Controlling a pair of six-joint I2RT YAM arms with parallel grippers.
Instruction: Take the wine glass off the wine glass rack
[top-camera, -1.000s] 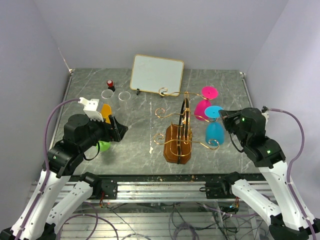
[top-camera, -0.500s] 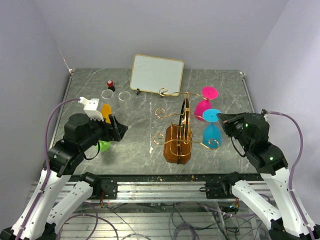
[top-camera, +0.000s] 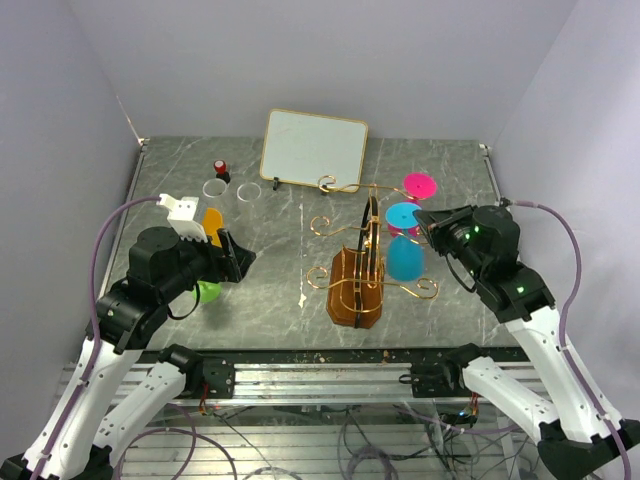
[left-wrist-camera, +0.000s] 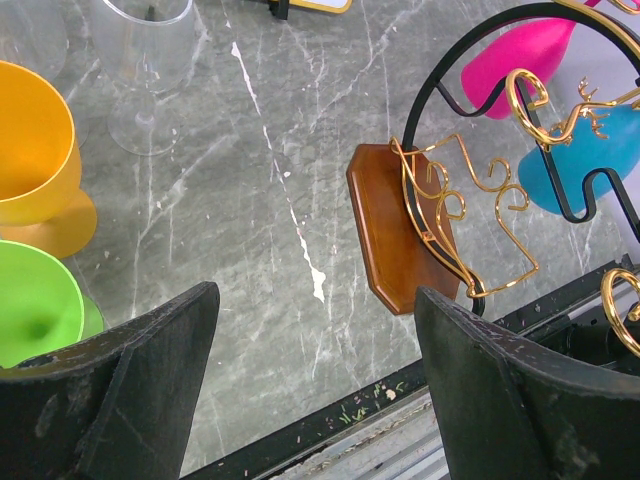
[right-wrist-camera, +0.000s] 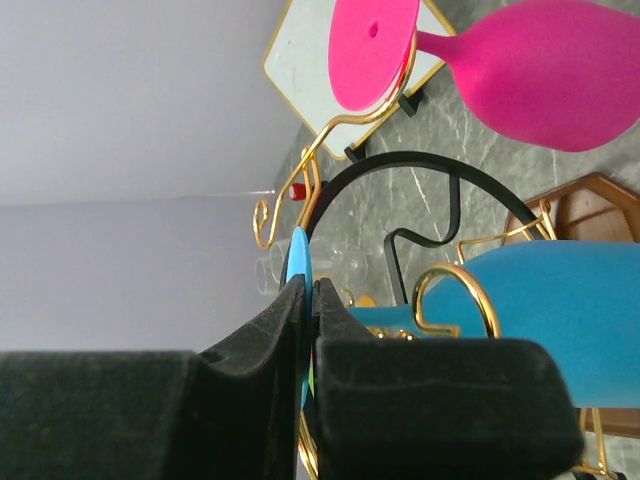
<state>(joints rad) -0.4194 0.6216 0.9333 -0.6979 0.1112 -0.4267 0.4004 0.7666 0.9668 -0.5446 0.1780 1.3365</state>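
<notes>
The wine glass rack, a brown wooden stand with gold wire arms, stands mid-table; it also shows in the left wrist view. A blue wine glass hangs upside down at its right side, a gold scroll around its stem. My right gripper is shut on the glass's thin blue foot disc, fingers pinching its edge. A pink wine glass hangs upside down on a farther arm. My left gripper is open and empty, left of the rack.
A white framed board stands at the back. Two clear glasses and a small red-capped item sit at the back left. An orange glass and a green glass stand by my left gripper.
My right gripper has moved left toward the rack's middle, carrying the blue glass by its foot. The left arm has not moved.
</notes>
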